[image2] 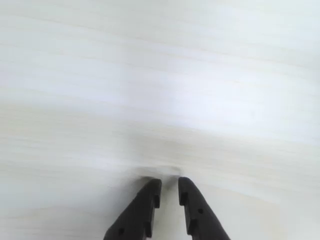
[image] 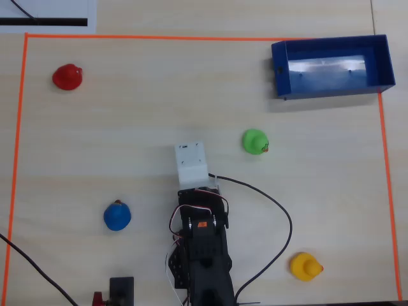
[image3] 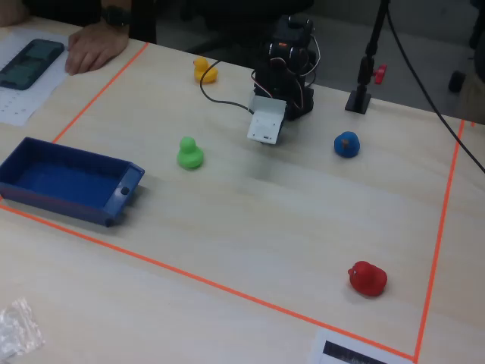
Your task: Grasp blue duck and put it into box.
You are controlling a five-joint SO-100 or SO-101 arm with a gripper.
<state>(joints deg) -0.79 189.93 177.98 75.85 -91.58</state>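
The blue duck (image: 117, 216) sits on the pale wood table to the left of the arm's base in the overhead view. In the fixed view it (image3: 346, 144) lies right of the arm. The dark-blue box (image: 331, 90) stands open and empty at the top right corner of the overhead view, and at the left in the fixed view (image3: 64, 201). My gripper (image2: 170, 183) points down over bare table with only a narrow gap between its black jaws and nothing between them. In the overhead view it is hidden under the white wrist housing (image: 193, 162), apart from the blue duck.
A green duck (image: 255, 141), a red duck (image: 67, 77) and a yellow duck (image: 305, 266) stand on the table. Orange tape (image: 19, 127) frames the work area. A black cable (image: 280, 217) loops right of the arm. A person's hand (image3: 95, 49) rests at the table edge.
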